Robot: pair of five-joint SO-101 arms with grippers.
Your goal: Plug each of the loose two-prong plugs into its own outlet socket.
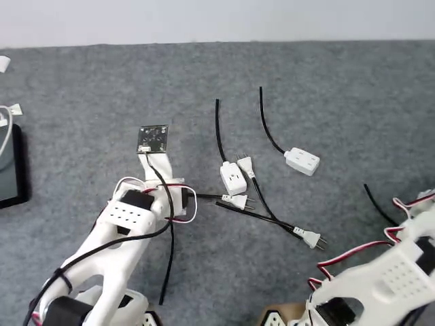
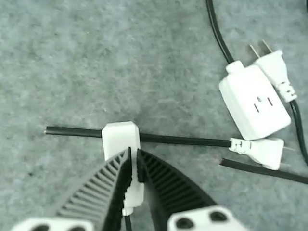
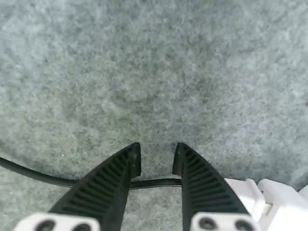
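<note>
My left gripper [image 2: 134, 156] is shut on a white outlet socket [image 2: 120, 139] resting on the grey carpet; in the high view the left gripper [image 1: 182, 198] is left of centre. A plug's black cord [image 2: 183, 140] runs across at that socket to a white two-prong plug [image 2: 257, 151]. Beside it lies a second white socket [image 2: 255, 108] with another plug [image 2: 274, 67] along its side. A third socket [image 1: 302, 161] and a loose plug [image 1: 311, 238] lie further right. My right gripper [image 3: 156, 156] is open over bare carpet, a black cord [image 3: 29, 173] passing by its fingers.
A small black square board [image 1: 153, 139] sits beyond the left arm. A dark flat device [image 1: 10, 170] lies at the left edge. The right arm [image 1: 394, 272] fills the lower right corner. Black cords [image 1: 268, 129] trail toward the far side of the carpet.
</note>
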